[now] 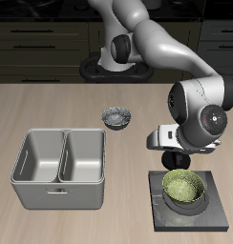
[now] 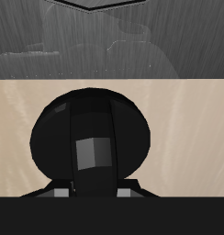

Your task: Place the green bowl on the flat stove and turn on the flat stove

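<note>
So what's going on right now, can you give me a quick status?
End effector down at the flat stove's back edge, open or shut unclear. Green bowl sitting on the stove. Nothing in the way.

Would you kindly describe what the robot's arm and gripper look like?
The arm is made of smooth, rounded light-grey segments joined by black bands, with round black-rimmed joint caps. It rises from a black base at the table's back. The gripper is black below a pale wrist block. No cables show, and any markings are too small to read.
</note>
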Motion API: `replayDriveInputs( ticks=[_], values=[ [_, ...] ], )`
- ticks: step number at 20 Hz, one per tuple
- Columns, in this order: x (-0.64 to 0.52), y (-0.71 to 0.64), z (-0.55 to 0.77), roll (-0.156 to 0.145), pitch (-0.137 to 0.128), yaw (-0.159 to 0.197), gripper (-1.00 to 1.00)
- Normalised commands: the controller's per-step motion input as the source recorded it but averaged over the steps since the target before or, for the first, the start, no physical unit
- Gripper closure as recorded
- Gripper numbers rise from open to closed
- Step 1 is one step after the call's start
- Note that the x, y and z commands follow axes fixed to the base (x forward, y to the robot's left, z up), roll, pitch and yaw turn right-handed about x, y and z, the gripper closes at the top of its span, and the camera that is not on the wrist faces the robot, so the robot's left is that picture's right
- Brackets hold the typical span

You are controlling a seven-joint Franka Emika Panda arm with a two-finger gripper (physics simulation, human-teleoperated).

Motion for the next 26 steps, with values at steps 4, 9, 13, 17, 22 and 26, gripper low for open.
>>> replayDriveInputs(
  ticks=[4,9,13,17,22,26],
  values=[
    [-0.04,-0.35,0.16,-0.042,-0.033,0.059,1.0],
    [-0.07,-0.12,0.12,-0.01,-0.028,0.045,1.0],
    [-0.04,-0.12,0.17,0.007,-0.028,0.049,1.0],
    [-0.06,-0.03,0.16,0.006,-0.012,0.019,1.0],
    [0.0,-0.26,0.32,-0.009,-0.031,0.041,1.0],
    [0.03,-0.29,0.37,-0.022,-0.042,0.02,1.0]
  ],
)
